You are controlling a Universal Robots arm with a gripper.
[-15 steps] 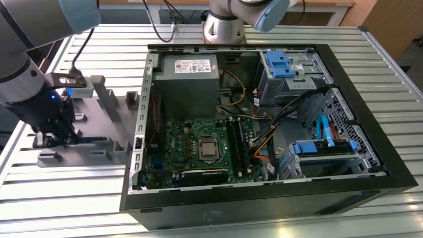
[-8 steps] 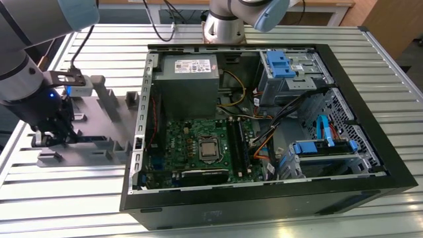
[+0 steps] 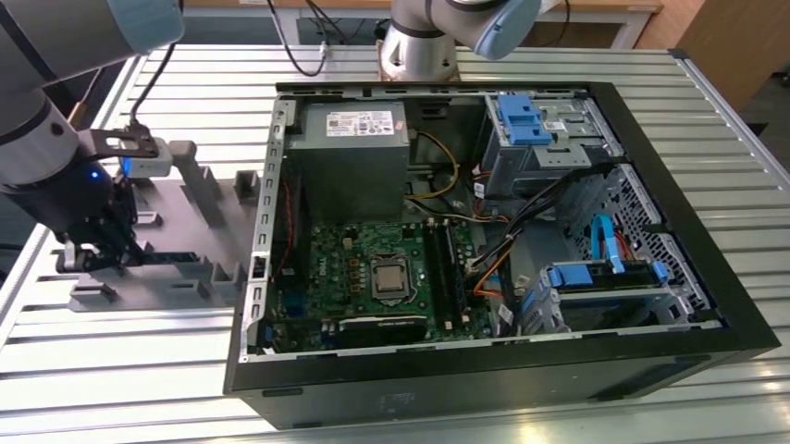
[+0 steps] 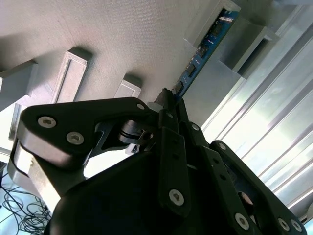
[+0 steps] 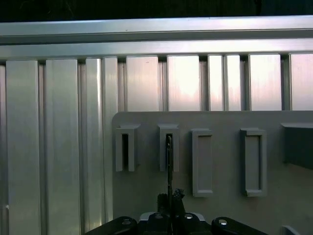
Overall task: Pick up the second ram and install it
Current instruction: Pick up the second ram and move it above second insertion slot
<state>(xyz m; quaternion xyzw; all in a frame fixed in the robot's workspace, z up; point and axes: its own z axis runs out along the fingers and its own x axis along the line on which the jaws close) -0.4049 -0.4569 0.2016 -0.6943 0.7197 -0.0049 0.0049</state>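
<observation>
The second ram (image 4: 208,41) is a narrow blue board with black chips, standing on edge in a slot of the grey holder plate (image 4: 122,39). In the first wrist view the ram (image 5: 168,156) shows edge-on as a thin dark line in its slot. My gripper (image 4: 170,100) is shut on the near end of the stick, its black fingers pressed together around it. In the exterior view the gripper (image 3: 99,259) sits low over the holder plate (image 3: 185,222) at that view's left, beside the open computer case (image 3: 281,139).
Inside the case lie the green motherboard (image 3: 358,250) with its long memory slots (image 3: 447,268), a grey power supply (image 3: 351,139), blue drive latches (image 3: 531,120) and loose cables (image 3: 531,208). The holder plate has other slots (image 5: 203,161). Ribbed aluminium table (image 3: 124,370) lies all around.
</observation>
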